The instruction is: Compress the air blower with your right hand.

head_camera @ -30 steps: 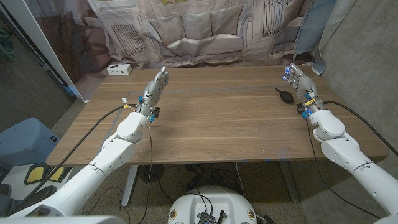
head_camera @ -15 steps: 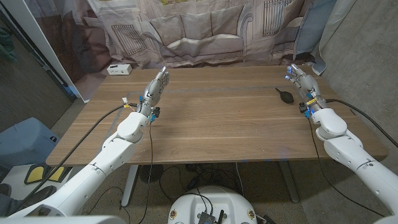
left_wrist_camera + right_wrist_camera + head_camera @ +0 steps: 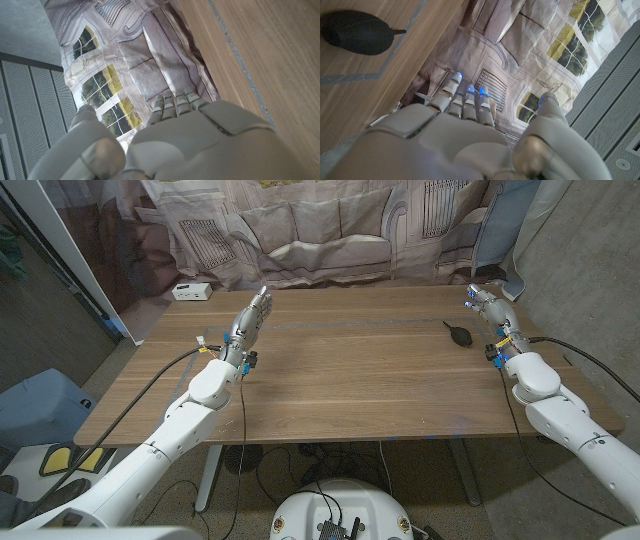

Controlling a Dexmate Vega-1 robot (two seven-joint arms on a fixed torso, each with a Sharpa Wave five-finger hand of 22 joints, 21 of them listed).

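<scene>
Blower lies on the counter near the right hand, which hovers empty with fingers extended. Reach step: next, lower onto the bulb and squeeze.

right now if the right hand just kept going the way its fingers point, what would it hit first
Probably not the air blower: it lies apart, toward the table's middle from the right hand. The fingers point past the table's far edge toward the printed backdrop, so that likely comes first, though depth is unclear.

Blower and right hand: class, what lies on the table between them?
Nothing but bare wood. In the head view, the blower lies apart from the right hand, with only table between them.
</scene>
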